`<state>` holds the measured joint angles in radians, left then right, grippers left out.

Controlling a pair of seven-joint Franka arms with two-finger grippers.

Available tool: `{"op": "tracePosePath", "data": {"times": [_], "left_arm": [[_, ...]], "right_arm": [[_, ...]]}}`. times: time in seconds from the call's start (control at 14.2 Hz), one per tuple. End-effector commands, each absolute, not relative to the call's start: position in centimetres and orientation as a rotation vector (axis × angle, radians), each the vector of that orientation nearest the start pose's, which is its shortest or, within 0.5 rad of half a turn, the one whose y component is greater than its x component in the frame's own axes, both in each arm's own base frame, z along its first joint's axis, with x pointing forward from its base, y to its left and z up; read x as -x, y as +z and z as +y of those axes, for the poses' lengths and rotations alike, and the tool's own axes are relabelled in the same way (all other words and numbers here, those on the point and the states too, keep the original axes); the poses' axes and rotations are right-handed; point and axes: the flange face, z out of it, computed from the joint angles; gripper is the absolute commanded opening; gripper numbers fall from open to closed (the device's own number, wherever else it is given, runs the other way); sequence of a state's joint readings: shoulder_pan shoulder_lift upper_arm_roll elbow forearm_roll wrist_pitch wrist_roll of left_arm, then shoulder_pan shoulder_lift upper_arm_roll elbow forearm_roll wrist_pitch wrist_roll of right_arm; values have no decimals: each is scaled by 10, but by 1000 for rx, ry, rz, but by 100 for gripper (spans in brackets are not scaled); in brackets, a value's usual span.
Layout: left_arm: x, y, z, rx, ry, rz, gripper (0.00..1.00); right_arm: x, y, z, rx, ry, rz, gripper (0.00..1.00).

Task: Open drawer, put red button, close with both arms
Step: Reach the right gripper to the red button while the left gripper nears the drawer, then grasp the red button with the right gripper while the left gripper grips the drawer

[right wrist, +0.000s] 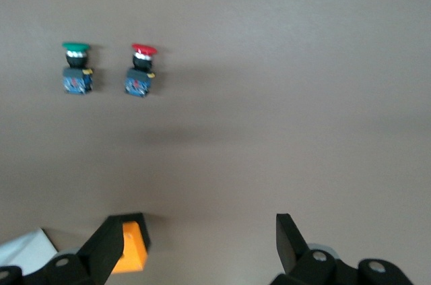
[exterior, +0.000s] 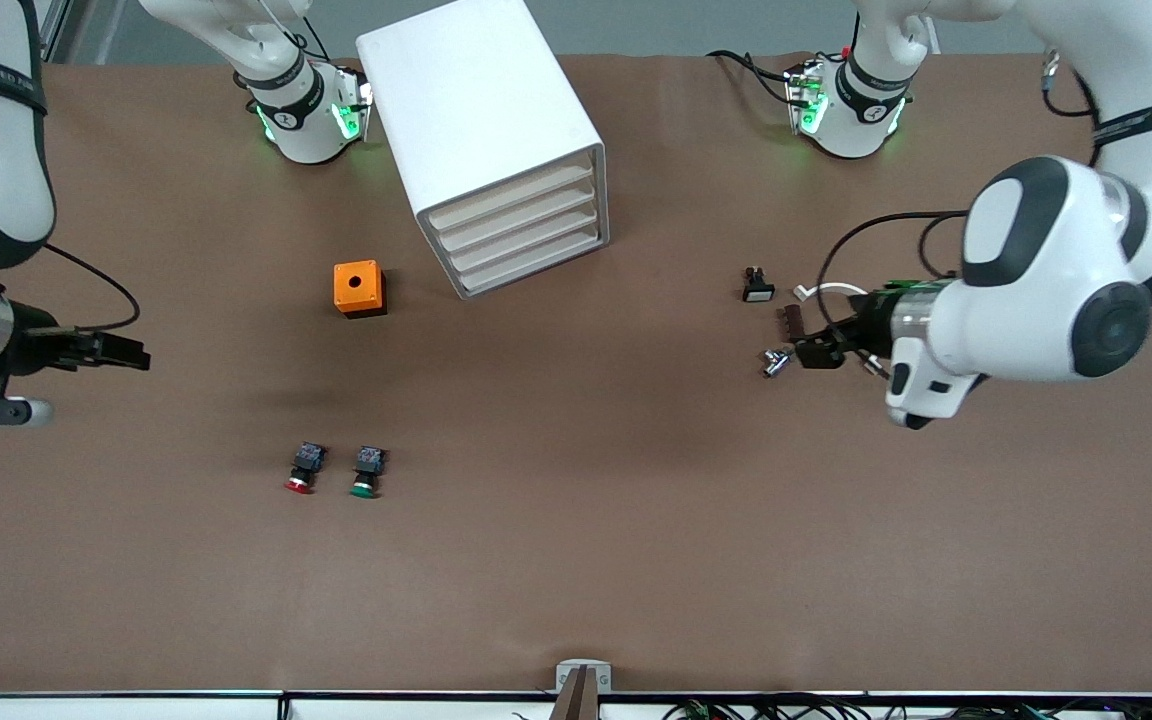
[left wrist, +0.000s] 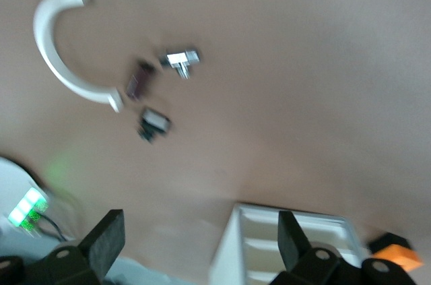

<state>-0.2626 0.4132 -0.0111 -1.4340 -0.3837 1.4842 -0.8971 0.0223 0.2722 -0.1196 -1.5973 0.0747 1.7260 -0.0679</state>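
The white cabinet (exterior: 481,120) stands between the arms' bases, its four drawers (exterior: 521,235) all shut. The red button (exterior: 302,468) stands on the table beside the green-capped one (exterior: 367,471), nearer to the front camera than the cabinet. It also shows in the right wrist view (right wrist: 140,69). My right gripper (exterior: 131,352) is open and empty over the table at the right arm's end, apart from the buttons; its own view (right wrist: 202,238) shows the same. My left gripper (exterior: 808,345) is open and empty at the left arm's end; its own view (left wrist: 200,241) shows the cabinet (left wrist: 269,244).
An orange box with a hole (exterior: 359,288) sits beside the cabinet. Near the left gripper lie a black switch (exterior: 757,285), a metal part (exterior: 776,362), a brown piece (exterior: 792,320) and a white curved piece (exterior: 826,291).
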Motion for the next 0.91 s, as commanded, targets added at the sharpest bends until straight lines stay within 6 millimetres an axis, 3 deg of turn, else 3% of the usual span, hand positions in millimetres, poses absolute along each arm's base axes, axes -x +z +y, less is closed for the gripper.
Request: {"op": "tracePosePath", "data": {"times": [0.0, 0.14, 0.35, 0.63, 0.84], "left_arm": [[-606, 399, -261, 2794, 1039, -1244, 100], [-596, 370, -301, 2603, 1132, -1401, 100], [-580, 322, -342, 2262, 1268, -1614, 100], [-558, 293, -385, 1887, 1474, -1745, 100], [-552, 267, -403, 1558, 1594, -1827, 100]], "right_arm": [[-640, 431, -22, 3065, 195, 173, 100], [-645, 404, 0, 3073, 133, 190, 100], [-640, 354, 31, 3076, 40, 317, 100], [-642, 295, 67, 3076, -21, 408, 100], [-647, 261, 90, 3070, -72, 475, 100]]}}
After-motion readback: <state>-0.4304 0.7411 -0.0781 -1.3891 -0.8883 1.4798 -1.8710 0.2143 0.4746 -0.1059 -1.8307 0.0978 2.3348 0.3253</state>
